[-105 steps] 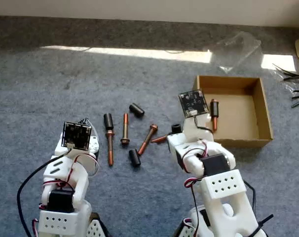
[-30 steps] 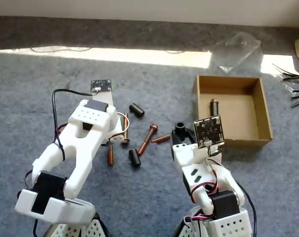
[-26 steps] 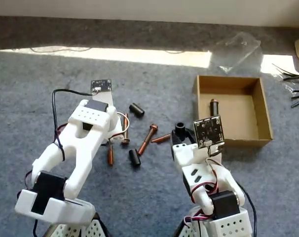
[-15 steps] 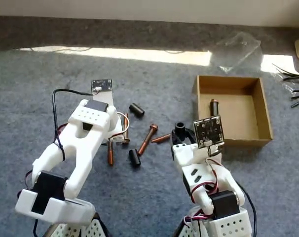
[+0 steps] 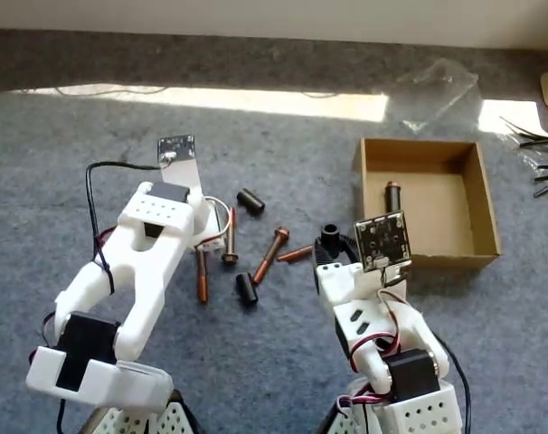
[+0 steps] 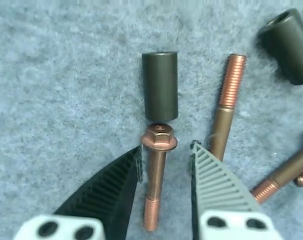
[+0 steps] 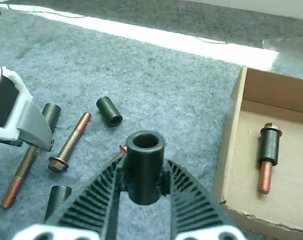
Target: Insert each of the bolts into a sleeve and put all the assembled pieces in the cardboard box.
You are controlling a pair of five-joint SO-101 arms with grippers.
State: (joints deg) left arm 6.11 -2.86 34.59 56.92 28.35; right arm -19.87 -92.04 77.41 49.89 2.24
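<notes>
- L gripper (image 6: 166,150): jaws apart, straddling a copper bolt (image 6: 155,185) that lies on the carpet (image 6: 51,75). Not closed on it yet. Bolt head sits right at the end of a black sleeve (image 6: 160,85), roughly in line w/ it.
- R gripper (image 7: 144,172): clamped on a second sleeve (image 7: 144,150), held upright w/ bore up, just beside the near corner of the cardboard box (image 5: 455,259).
- Step in hand, my read: L grabs the bolt and feeds it into R's sleeve.
- Grip the shank mid-length, not at the flange, so the threaded end stays free. Close square so it doesn't roll.
- Watch the neighbouring bolt (image 6: 226,100) just beside one jaw; it could get pinched too.
- Bolts: 5 total. 4 loose on carpet, 1 in the assembled piece (image 5: 392,199) in the box.
- Sleeves: 5 total. 3 loose, 1 in R gripper, 1 on the boxed bolt.
- So 1 assy done, 4 to go.
</notes>
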